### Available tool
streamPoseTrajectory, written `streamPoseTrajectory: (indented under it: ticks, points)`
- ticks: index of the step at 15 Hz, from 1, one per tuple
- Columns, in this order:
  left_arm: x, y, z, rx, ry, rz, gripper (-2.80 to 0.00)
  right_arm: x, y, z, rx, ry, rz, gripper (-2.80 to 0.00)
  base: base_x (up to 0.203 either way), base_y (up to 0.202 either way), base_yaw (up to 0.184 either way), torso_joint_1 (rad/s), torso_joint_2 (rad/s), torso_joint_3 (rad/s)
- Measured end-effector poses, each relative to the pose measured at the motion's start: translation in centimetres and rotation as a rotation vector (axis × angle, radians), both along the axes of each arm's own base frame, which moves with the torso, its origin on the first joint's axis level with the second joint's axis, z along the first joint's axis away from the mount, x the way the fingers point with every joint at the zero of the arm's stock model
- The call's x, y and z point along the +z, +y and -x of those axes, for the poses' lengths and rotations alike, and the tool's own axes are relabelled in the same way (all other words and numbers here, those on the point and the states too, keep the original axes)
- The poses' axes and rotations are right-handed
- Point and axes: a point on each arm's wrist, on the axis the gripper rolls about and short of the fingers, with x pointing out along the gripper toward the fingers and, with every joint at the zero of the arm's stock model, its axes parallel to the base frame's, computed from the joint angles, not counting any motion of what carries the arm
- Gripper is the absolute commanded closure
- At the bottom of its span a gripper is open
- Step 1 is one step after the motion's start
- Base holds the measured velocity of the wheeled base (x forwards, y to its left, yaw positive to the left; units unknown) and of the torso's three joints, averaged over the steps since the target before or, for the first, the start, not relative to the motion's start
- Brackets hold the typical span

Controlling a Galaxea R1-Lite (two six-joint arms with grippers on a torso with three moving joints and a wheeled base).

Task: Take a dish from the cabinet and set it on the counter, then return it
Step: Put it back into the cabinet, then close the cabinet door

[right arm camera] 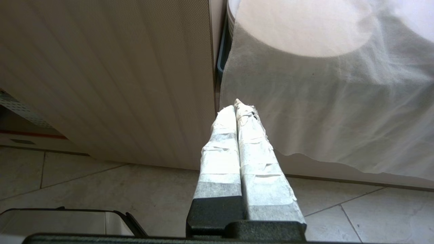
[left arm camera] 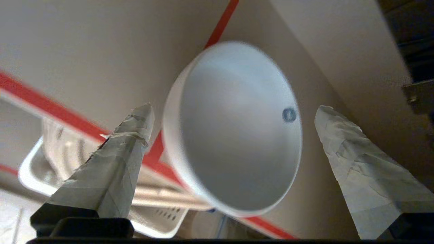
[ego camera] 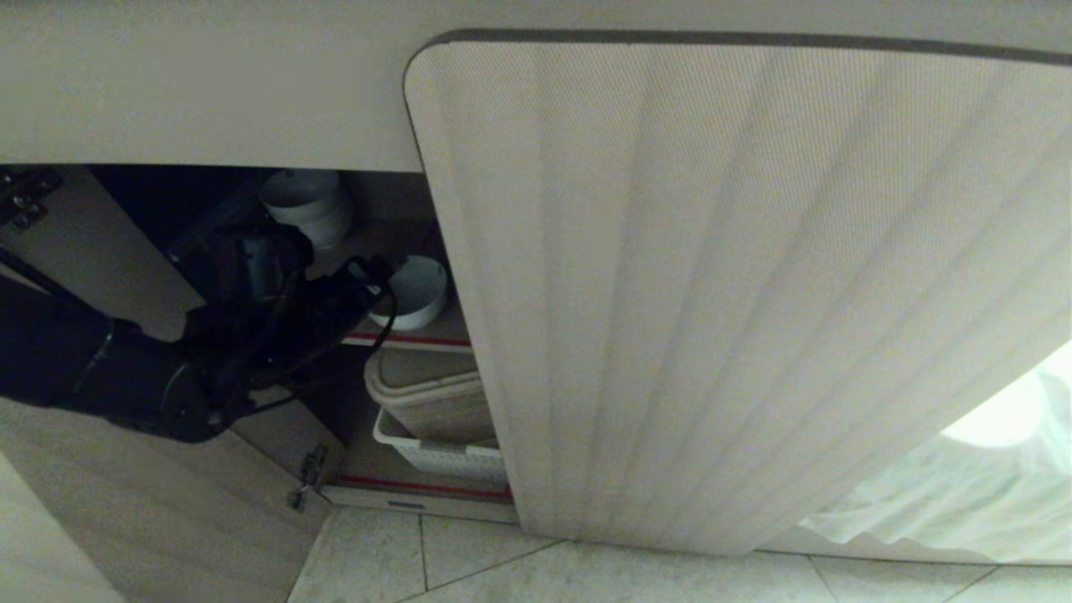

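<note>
The left gripper (left arm camera: 234,112), its two tape-wrapped fingers (left arm camera: 115,162) spread wide apart and holding nothing, is reaching into the open left bay of the low cabinet (ego camera: 720,293) with the pale beige fluted doors. From its own wrist view the small white round ceramic bowl (left arm camera: 237,135) lies straight ahead, squarely in the gap between the two fingers, touching neither as far as I can tell. In that view one finger stands beside the near rim and the other off the far rim, so the bowl's width runs across the opening.

In the head view the bowl (ego camera: 416,289) sits on the pale beige upper shelf with the red edge (ego camera: 410,339), close to the shelf's front and just to the right of the black arm's tip. Behind it and further left is a stack of similar white bowls (ego camera: 308,205). Below the shelf sits a white perforated plastic basket (ego camera: 435,452).

I'd judge the next move needs only a short push forward, then a close across the rim.

Off to the right, the right gripper (right arm camera: 237,108) hangs parked before the closed door with its taped fingers pressed together; the left arm is plainly the nearer one.
</note>
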Motion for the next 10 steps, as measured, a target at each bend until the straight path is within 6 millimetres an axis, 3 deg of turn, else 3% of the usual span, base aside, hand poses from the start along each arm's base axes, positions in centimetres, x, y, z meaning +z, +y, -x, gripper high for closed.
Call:
streamPoseTrajectory:
  ticks: [4,10]
  points:
    - [0.0,0.3,0.9,0.0,0.001,-0.056,-2.8,0.0,0.0,0.0,0.0,0.0,0.0,0.0,0.0,0.0,0.0,0.0,0.0,0.0]
    - [0.3,0.7,1.9,0.001,-0.161,-0.187,-2.8,0.0,0.0,0.0,0.0,0.0,0.001,0.0,0.0,0.0,0.0,0.0,0.0,0.0]
